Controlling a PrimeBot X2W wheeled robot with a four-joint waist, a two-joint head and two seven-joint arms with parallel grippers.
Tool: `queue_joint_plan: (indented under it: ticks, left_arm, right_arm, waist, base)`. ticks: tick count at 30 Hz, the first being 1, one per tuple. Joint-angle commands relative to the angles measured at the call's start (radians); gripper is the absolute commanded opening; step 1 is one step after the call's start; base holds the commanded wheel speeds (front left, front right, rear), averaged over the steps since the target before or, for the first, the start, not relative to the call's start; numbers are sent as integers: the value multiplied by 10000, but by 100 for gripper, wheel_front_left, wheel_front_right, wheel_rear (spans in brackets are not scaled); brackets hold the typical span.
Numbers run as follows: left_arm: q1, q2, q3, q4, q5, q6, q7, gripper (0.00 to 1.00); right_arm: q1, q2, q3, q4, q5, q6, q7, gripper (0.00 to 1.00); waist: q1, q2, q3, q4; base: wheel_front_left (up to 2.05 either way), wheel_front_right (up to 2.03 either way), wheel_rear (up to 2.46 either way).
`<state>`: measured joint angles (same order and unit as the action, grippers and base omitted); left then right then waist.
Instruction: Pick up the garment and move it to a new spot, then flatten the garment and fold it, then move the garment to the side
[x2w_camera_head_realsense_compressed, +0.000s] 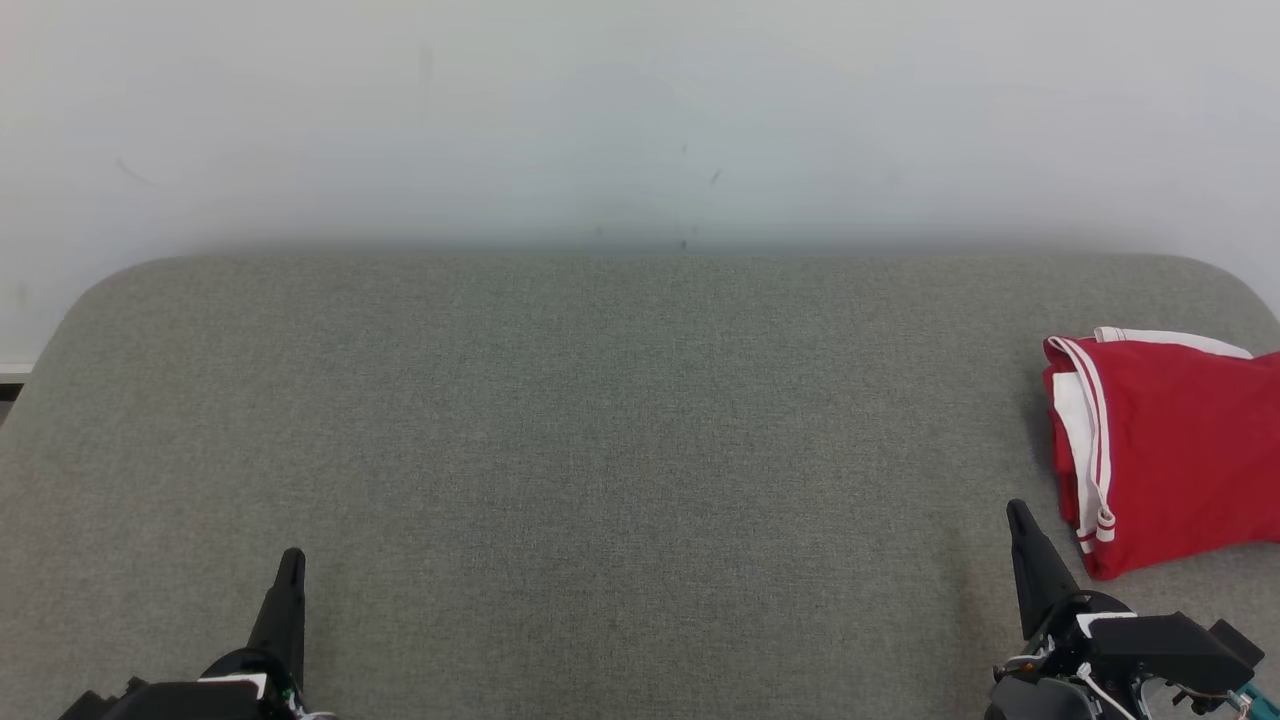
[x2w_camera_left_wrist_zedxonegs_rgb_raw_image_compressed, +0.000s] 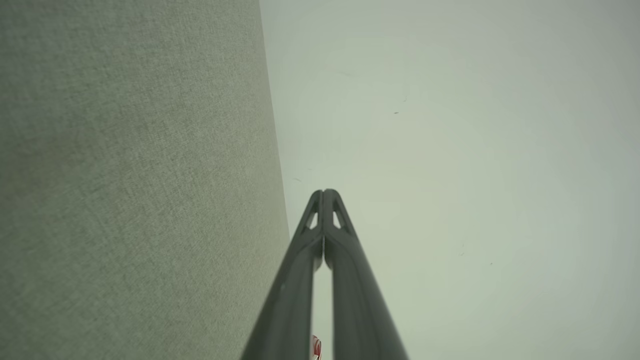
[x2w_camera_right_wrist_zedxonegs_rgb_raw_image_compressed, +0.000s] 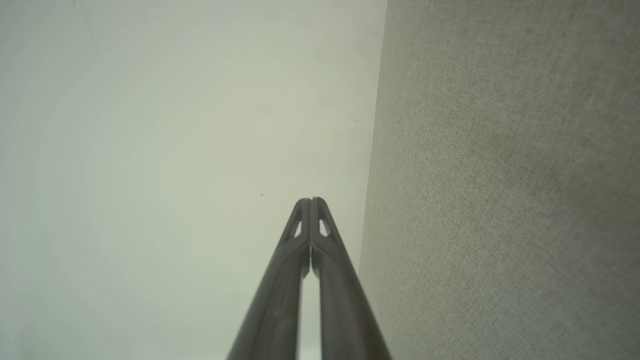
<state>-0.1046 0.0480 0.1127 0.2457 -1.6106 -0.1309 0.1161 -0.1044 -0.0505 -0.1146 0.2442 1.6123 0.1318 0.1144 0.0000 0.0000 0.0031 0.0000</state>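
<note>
The red garment (x2w_camera_head_realsense_compressed: 1180, 450) is seen folded at the right side of the grey table (x2w_camera_head_realsense_compressed: 600, 450). Part of it is cut off by the picture's right edge, so its full length cannot be told. Its white-striped edge is turned toward the middle of the table and runs from the far side to the near side. The right fingers (x2w_camera_head_realsense_compressed: 1030, 560) are pressed together just beside its near corner, with nothing held. The left fingers (x2w_camera_head_realsense_compressed: 288, 590) are pressed together too, well apart from it. A pale wall (x2w_camera_head_realsense_compressed: 600, 120) is seen behind.
</note>
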Motion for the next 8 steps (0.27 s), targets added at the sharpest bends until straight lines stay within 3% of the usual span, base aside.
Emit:
queue_joint_plan:
  ticks: [1,8]
  left_arm:
    - [-90,42,35,-28,-49,-5,-5,0]
    - [-90,42,32,-29,-49,-5,-5,0]
  right_arm:
    - [-79,6,-3,-17,15,-21,28,0]
    - [-79,6,-3,-17,14,-21,28,0]
  waist:
    - [0,0,0,0]
    - [0,0,0,0]
  base:
    - [0,0,0]
    - [0,0,0]
